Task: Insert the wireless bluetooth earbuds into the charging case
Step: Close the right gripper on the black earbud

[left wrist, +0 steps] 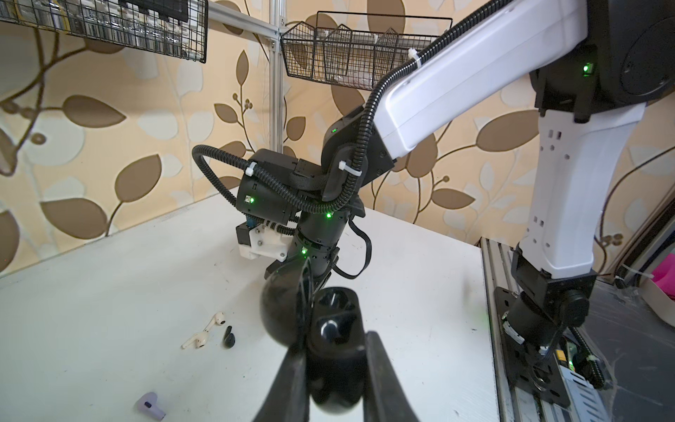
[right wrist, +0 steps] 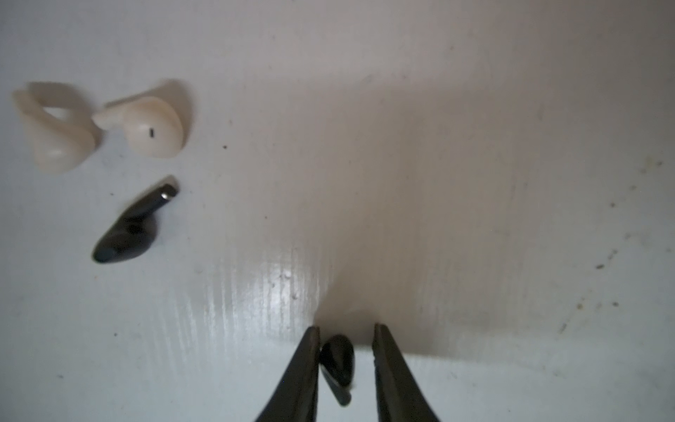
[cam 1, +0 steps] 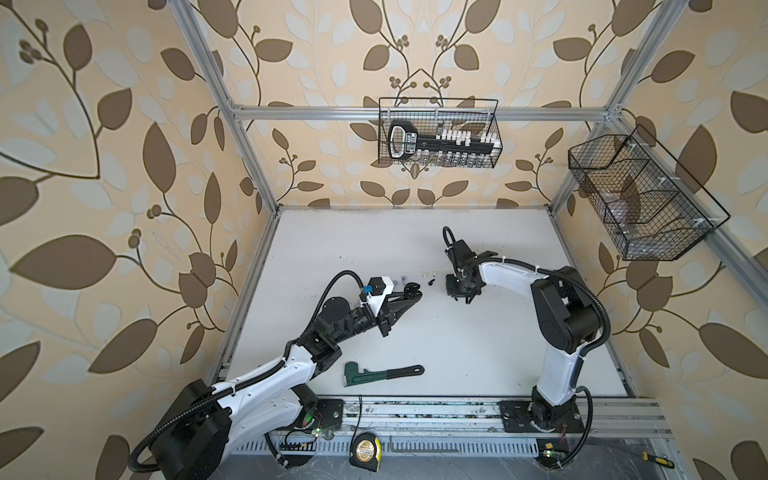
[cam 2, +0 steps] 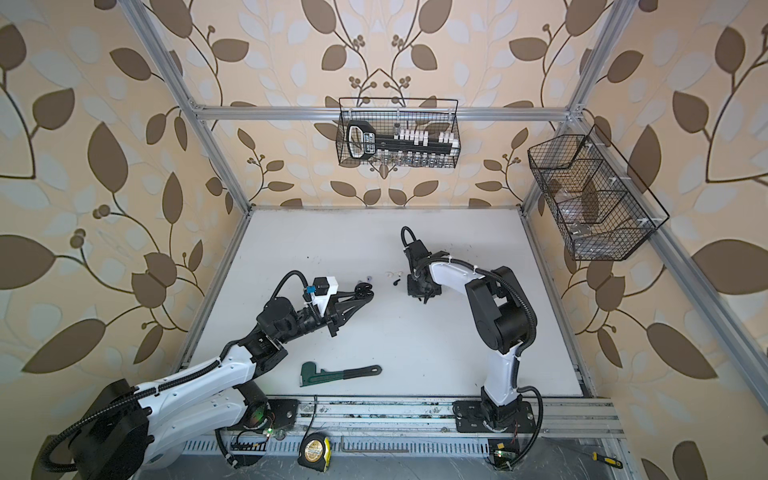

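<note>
My left gripper [left wrist: 334,345] is shut on the black charging case [left wrist: 330,303], which it holds well above the table with its lid [left wrist: 281,310] open; both top views show the pair [cam 1: 412,289] [cam 2: 365,289]. My right gripper [right wrist: 345,329] points down at the table [cam 1: 457,296]. Its jaws stand open on either side of a black earbud [right wrist: 338,356]: one finger touches it, the other stands apart. A second black earbud [right wrist: 126,234] and two white earbuds [right wrist: 153,128] [right wrist: 54,128] lie between the grippers. A lilac earbud [left wrist: 151,403] lies near the case.
A green pipe wrench [cam 1: 382,372] lies near the table's front. A tape measure [cam 1: 365,451] and a hex key [cam 1: 415,446] sit on the front rail. Wire baskets hang on the back wall [cam 1: 438,133] and the right wall [cam 1: 640,199].
</note>
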